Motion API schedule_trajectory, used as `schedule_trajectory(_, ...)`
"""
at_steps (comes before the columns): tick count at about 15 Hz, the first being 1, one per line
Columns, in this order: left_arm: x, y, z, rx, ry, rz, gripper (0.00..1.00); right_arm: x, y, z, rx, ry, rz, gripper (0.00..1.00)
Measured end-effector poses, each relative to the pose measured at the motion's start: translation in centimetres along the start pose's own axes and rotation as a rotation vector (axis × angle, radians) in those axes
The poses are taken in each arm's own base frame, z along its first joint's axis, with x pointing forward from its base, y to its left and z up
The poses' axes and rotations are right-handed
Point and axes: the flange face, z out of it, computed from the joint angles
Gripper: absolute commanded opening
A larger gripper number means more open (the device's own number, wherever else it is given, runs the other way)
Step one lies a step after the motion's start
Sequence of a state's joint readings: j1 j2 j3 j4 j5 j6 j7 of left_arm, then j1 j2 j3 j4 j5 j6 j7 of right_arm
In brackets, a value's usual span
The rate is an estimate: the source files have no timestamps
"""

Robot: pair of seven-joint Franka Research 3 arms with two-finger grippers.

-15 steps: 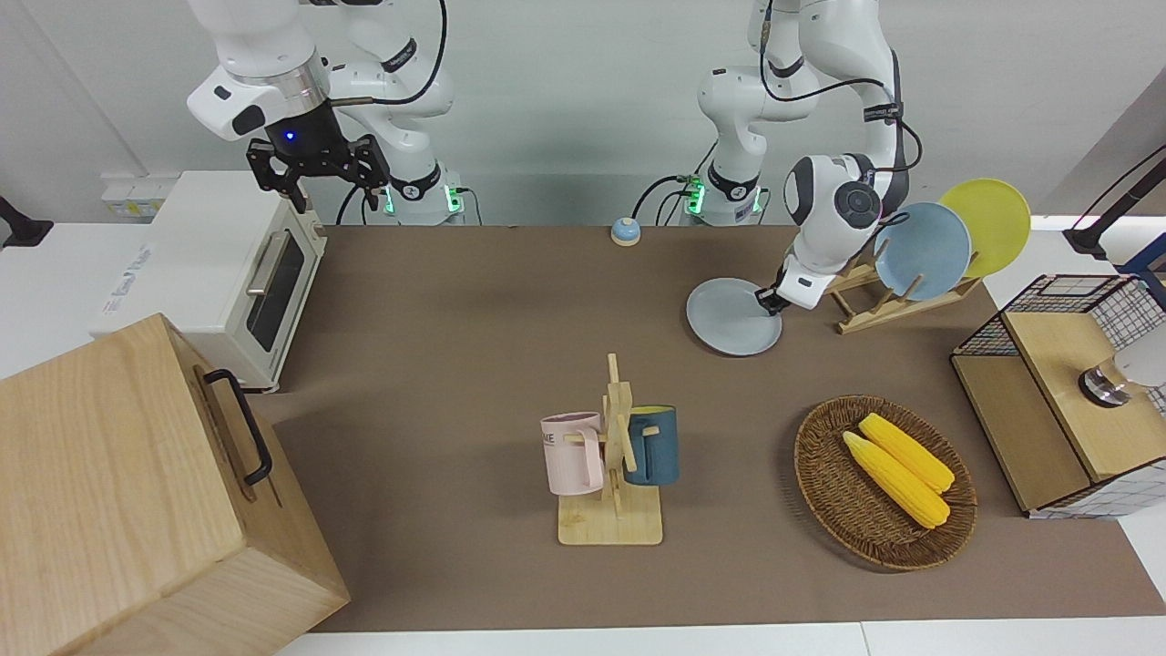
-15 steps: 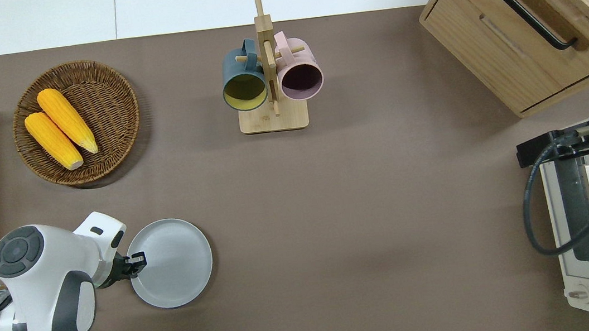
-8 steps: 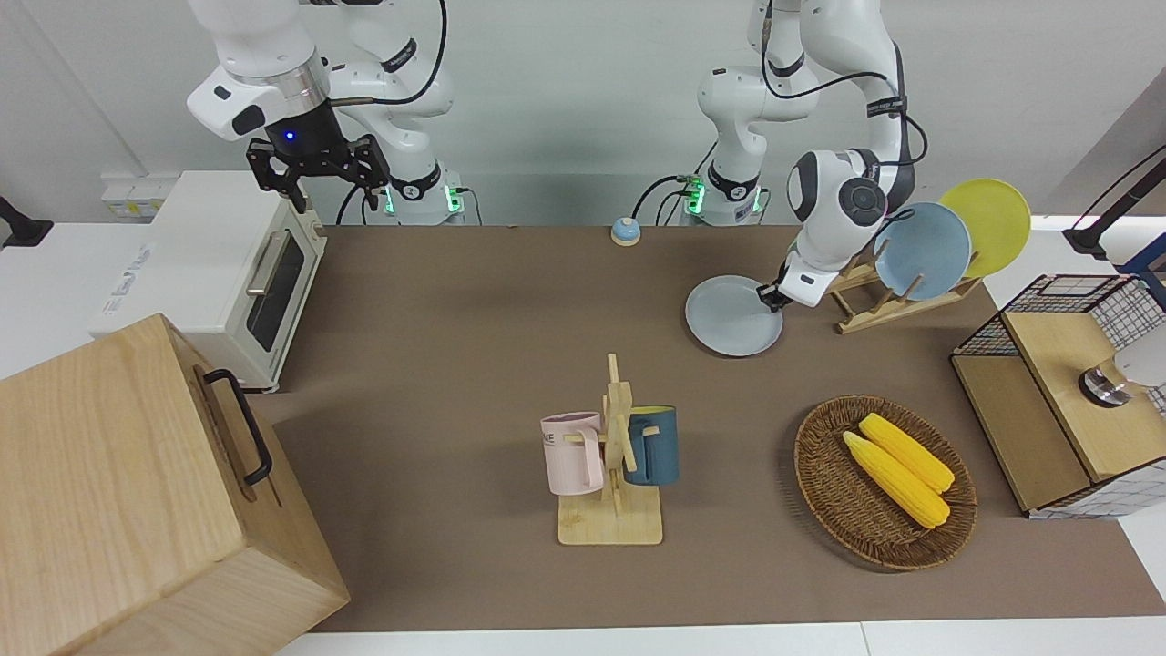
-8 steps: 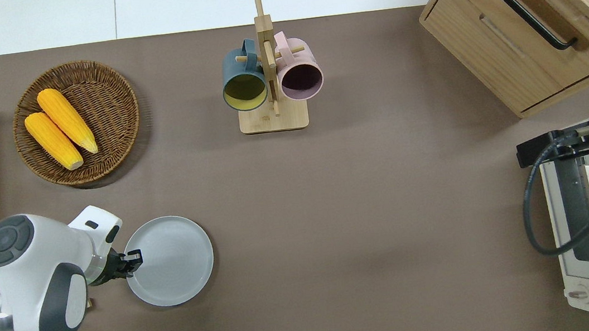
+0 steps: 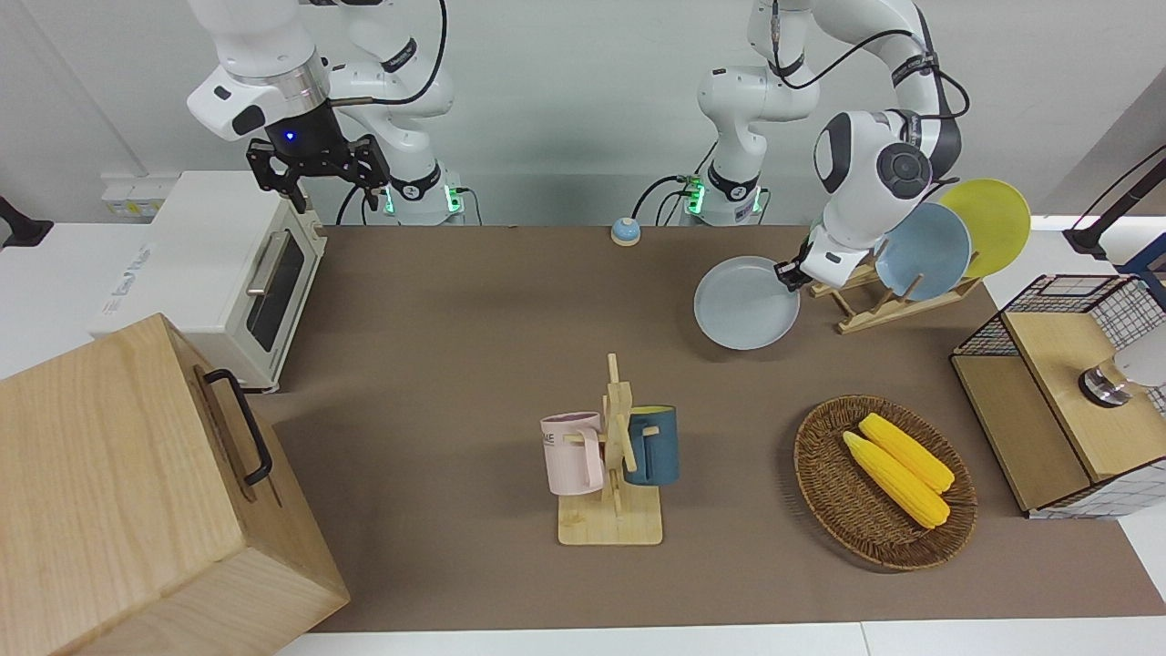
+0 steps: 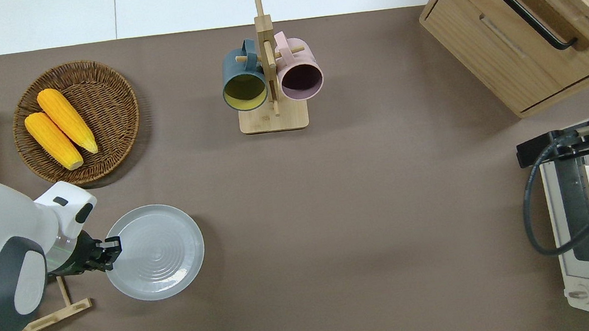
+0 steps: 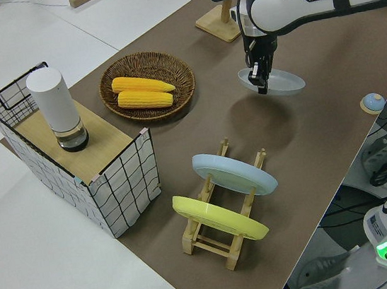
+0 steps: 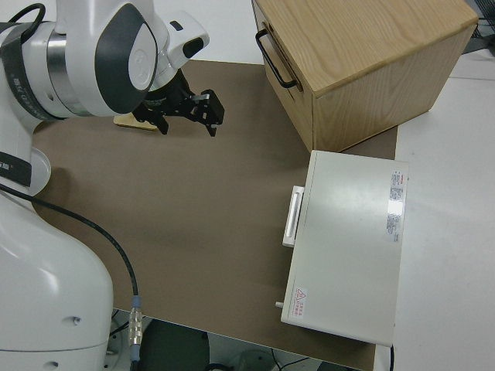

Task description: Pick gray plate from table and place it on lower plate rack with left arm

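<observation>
Left gripper [image 5: 789,273] is clamped on the rim of the gray plate [image 5: 745,302], at the edge toward the left arm's end of the table. The plate is off the brown table mat [image 5: 474,310], held roughly level with a slight tilt; the left side view shows a shadow on the mat beneath it. In the overhead view the left gripper [image 6: 108,251] and the plate [image 6: 154,252] are over bare mat, just beside the plate rack [image 6: 54,316].

Lower plate rack [image 7: 223,237] — light wood, 2 rails with slanted pegs — stands on the mat toward the left arm's end of the table. It already carries 2 plates leaning on the pegs: a blue plate [image 5: 922,251] and a yellow plate [image 5: 988,226], the yellow one nearer that end. The gray plate is not on the rack.

Right arm is parked; the fingers of the right gripper [image 8: 207,112] stand apart, holding nothing.

Other items on the mat:
- wicker basket [image 5: 820,465] with 2 corn cobs [image 5: 897,466], farther from the robots than the rack
- mug tree [image 5: 612,510] with a pink mug [image 5: 572,453] and a dark blue mug [image 5: 654,445], mid-table
- small blue bell [image 5: 625,231] at the edge nearest the robots
- toaster oven [image 5: 214,273] and wooden cabinet [image 5: 137,492] at the right arm's end
- wire-sided crate [image 7: 116,179] with a white cylinder [image 7: 54,106] on top, at the left arm's end
</observation>
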State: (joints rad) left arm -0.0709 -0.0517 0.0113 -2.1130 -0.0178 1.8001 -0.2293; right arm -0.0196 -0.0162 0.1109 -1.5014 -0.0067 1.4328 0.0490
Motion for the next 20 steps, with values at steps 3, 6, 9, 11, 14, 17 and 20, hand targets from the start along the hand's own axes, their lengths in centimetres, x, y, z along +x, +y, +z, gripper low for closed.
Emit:
schedule_trajectory(3, -0.3, 0.0, -2.6, 0.001, -0.007, 0.001, 0.0, 0.0, 0.0, 0.0, 0.0, 0.0, 0.0, 0.99)
schedule_trajectory(6, -0.8, -0.2, -4.7, 0.011, -0.021, 0.003, 0.0, 0.0, 0.0, 0.0, 0.0, 0.0, 0.0, 0.99)
schedule_trajectory(9, -1.2, -0.9, -5.7, 0.08, -0.025, 0.006, 0.0, 0.0, 0.0, 0.0, 0.0, 0.0, 0.0, 0.987)
schedule_trajectory(11, -1.4, -1.6, -6.0, 0.14, -0.028, 0.009, 0.0, 0.0, 0.0, 0.0, 0.0, 0.0, 0.0, 0.99)
schedule_trajectory(14, -1.9, -2.6, -7.1, 0.228, -0.021, 0.005, 0.0, 0.0, 0.0, 0.0, 0.0, 0.0, 0.0, 0.99)
schedule_trajectory(17, -2.2, -3.6, -8.9, 0.302, 0.004, -0.004, 0.0, 0.0, 0.0, 0.0, 0.0, 0.0, 0.0, 0.987)
schedule_trajectory(20, -2.4, -4.4, -10.0, 0.398, 0.02, -0.012, 0.0, 0.0, 0.0, 0.0, 0.0, 0.0, 0.0, 0.99)
